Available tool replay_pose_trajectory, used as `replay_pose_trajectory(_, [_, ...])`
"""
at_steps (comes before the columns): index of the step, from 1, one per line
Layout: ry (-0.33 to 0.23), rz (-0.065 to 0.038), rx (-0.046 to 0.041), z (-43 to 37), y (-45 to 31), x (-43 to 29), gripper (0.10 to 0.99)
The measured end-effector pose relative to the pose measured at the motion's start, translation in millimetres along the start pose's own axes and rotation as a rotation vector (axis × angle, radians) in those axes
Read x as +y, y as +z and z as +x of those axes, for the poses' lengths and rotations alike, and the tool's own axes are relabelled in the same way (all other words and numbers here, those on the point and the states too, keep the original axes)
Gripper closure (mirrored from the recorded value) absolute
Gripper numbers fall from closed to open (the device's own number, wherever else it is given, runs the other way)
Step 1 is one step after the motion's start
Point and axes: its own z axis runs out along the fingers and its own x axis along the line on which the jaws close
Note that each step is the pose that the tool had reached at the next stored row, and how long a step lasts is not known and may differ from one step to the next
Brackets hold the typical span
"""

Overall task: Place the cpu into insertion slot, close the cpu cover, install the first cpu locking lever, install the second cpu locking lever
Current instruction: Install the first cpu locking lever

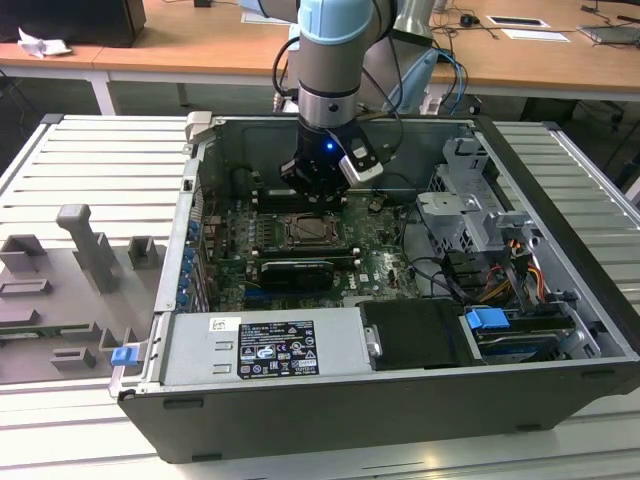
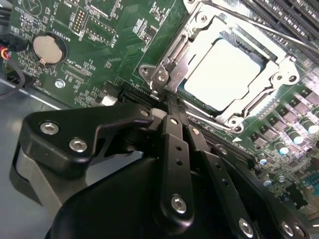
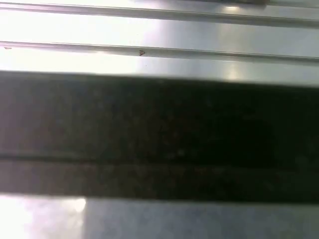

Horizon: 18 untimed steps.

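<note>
- Sitting open on a slatted metal bench, large black computer case [image 1: 420, 420], with green circuit board [image 1: 375, 255] lying flat inside.
- Reaching down into the case from the far side, robot arm [image 1: 335, 60], with gripper [image 1: 318, 196] hovering just beside the socket's far edge in the exterior view.
- Seen up close in the second wrist view: gripper [image 2: 168, 102] with black fingers [image 2: 174, 144] drawn together, tips touching or nearly touching the metal at the socket's corner; nothing visibly held between them.
- Lying closed and flat over the chip: cpu cover [image 2: 184, 55], a silvery frame with a square window.
- Seated in the insertion slot [image 2: 259, 94] and showing through that window: cpu [image 2: 224, 72], pale metal top.
- Judged done: 2 steps, chip placed and cover closed.
- Judged left: 2 locking levers; a thin wire rod [image 2: 234, 20] runs along 1 side of the socket, latched or not cannot be told.
</note>
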Motion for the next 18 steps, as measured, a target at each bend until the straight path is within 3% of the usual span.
replay_pose_trajectory(2, [0.0,0.002,-0.0002,0.0,0.2,0.1,0.98])
replay_pose_trajectory(3, [0.0,0.016,0.0011,0.0,1.3,-0.1,0.98])
replay_pose_trajectory(7, [-0.001,0.027,0.0012,-0.2,2.0,-0.1,0.98])
replay_pose_trajectory(11, [0.0,0.028,0.0017,-0.7,4.2,-0.3,0.98])
replay_pose_trajectory(15, [0.0,0.016,0.0006,-1.0,4.7,0.1,0.98])
replay_pose_trajectory(18, [0.0,0.014,-0.0002,-1.3,1.9,0.5,0.98])
